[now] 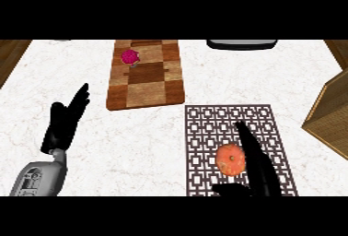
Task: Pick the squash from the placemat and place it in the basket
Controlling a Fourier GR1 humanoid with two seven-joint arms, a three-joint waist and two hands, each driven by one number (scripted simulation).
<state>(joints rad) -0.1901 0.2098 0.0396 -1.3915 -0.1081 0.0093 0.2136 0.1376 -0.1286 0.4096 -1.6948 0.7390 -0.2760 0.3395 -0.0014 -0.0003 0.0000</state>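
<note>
Orange squash lying on the patterned placemat, right hand just beside it, fingers straight. Left hand open over the white surface. Basket at right edge.

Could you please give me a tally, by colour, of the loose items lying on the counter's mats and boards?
Orange: 1, the squash on the patterned placemat, beside the right hand.
Pink: 1, a small item on the wooden board.
Total: 2.
</note>
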